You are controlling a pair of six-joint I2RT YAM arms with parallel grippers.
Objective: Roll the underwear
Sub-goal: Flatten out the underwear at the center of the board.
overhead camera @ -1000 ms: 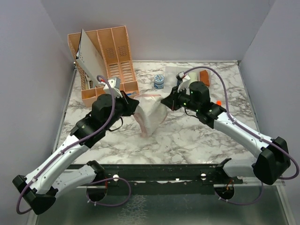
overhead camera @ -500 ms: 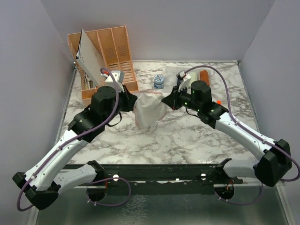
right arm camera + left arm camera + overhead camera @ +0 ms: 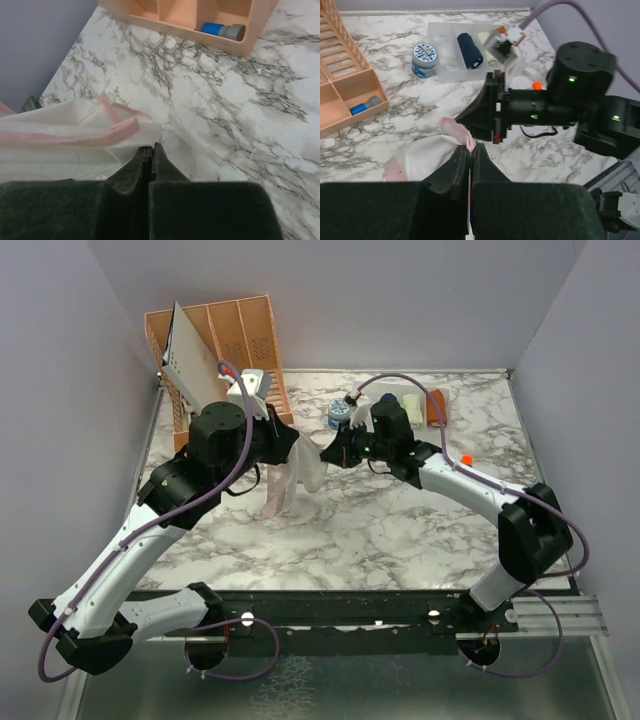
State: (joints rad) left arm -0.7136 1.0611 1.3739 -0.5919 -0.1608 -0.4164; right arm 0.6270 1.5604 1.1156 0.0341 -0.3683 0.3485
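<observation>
The whitish-pink underwear [image 3: 293, 478] with pink edging hangs off the table between my two grippers, bunched and drooping. My left gripper [image 3: 291, 444] is shut on one pink-edged corner [image 3: 457, 131], with white cloth [image 3: 427, 157] trailing to its left. My right gripper [image 3: 329, 452] is shut on the opposite edge; in the right wrist view the cloth [image 3: 75, 135] spreads left from its tips [image 3: 151, 146]. The two grippers face each other a short way apart. The navy blue underwear [image 3: 470, 50] lies rolled in a clear tray [image 3: 447, 65] at the back.
An orange slotted organiser [image 3: 230, 350] stands at the back left, with a blue-capped item [image 3: 222, 30] in a front compartment. A blue-and-white jar [image 3: 338, 412] sits beside the tray. A cream bundle [image 3: 487, 40] and a rust-orange bundle [image 3: 437, 405] lie at the tray.
The left gripper rose and the right one moved down and closer to it, shifting the whitish-pink underwear. The cloth still hangs between them, now drooping more.
</observation>
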